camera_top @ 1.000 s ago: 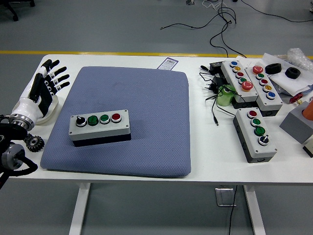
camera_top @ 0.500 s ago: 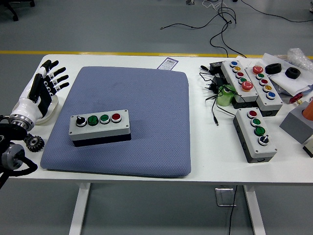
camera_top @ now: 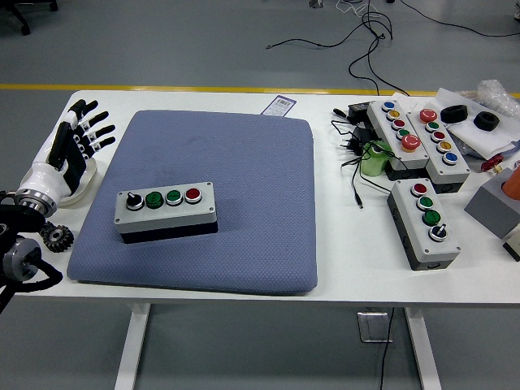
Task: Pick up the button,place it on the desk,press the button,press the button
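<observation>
A grey button box (camera_top: 165, 209) lies on the blue mat (camera_top: 236, 162), at its left front. It carries a black knob, two green buttons and a red button in a row. My left hand (camera_top: 77, 142) is held above the table's left edge, left of the mat, with its fingers spread and empty. It is apart from the box. My right hand is out of view.
Three more button boxes (camera_top: 424, 221) (camera_top: 396, 132) (camera_top: 439, 143) stand at the right with cables (camera_top: 357, 154) and a green object (camera_top: 375, 158). A black gear (camera_top: 57, 237) lies near the left front edge. Black parts on white paper (camera_top: 479, 126) sit far right.
</observation>
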